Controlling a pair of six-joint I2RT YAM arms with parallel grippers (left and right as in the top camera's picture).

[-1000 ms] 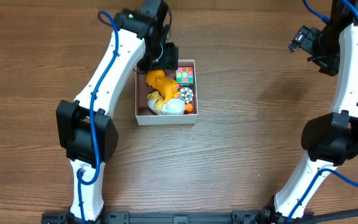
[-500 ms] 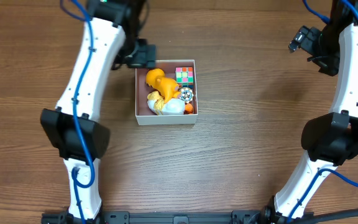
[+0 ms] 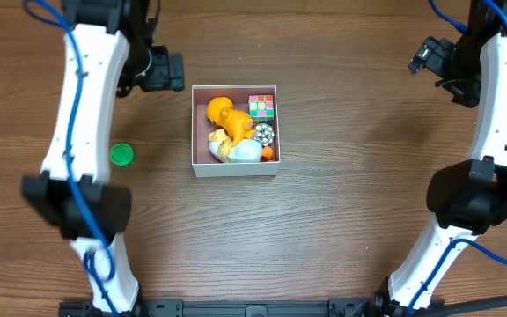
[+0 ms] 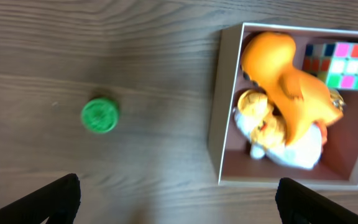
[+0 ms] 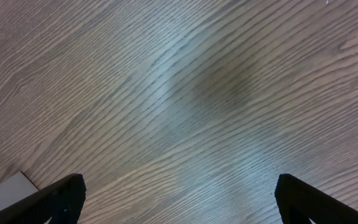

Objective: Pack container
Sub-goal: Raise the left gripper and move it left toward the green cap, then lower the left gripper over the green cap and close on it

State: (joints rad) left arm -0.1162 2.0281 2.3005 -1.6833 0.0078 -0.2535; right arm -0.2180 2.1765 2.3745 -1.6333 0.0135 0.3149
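Overhead: the left gripper [image 3: 164, 72] hangs just beside the far left corner of the container [image 3: 193, 141], fingers apart and holding nothing. The box sits close by on its inner side, already carrying an orange toy [image 3: 222, 114], a colour cube [image 3: 261, 106] and other small pieces. A green disc [image 3: 121, 154] lies out on the table [image 3: 341, 202], back toward this arm's base and a little outward of the gripper. The right gripper [image 3: 424, 58] is well apart, beyond the far side of the box, so the left arm is by far the nearer one.

Left wrist: the disc [image 4: 99, 116] lies ahead of the fingertips [image 4: 50, 198], toward the outer finger, with the container wall [image 4: 215, 118] toward the other. Being round, it has no long axis, so I judge any jaw angle would serve.

Right wrist: the fingers [image 5: 321, 200] stand wide apart over bare wood, empty.
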